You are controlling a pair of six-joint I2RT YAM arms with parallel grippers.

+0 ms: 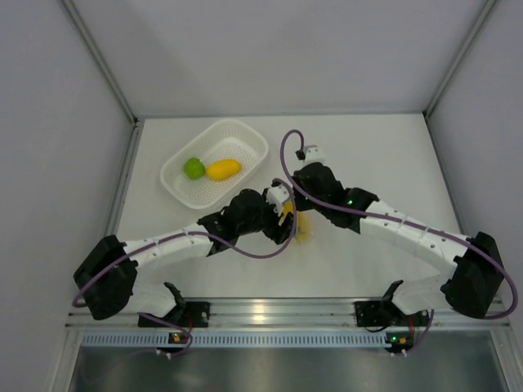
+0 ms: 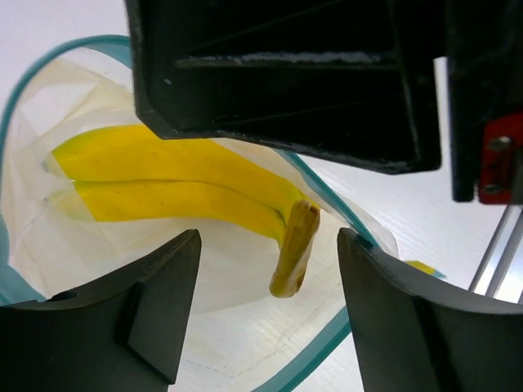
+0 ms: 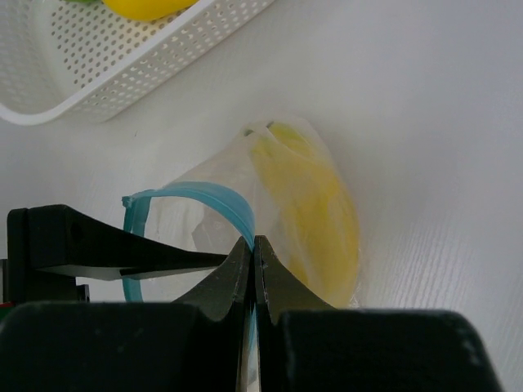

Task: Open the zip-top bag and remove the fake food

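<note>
I have a white table [image 1: 392, 147] in front of me, with walls along its left, far and right sides and a metal rail [image 1: 278, 310] along its near edge. Only two things lie directly on it. A white perforated basket [image 1: 211, 190] sits far left, set at an angle to the table edges, with its long side running from near-left to far-right. A clear bag [image 1: 302, 231] lies around the middle, nearer than the basket and to its right, well apart from it. The bag's closed end rests on the surface and its blue-edged mouth stands up off it.
</note>
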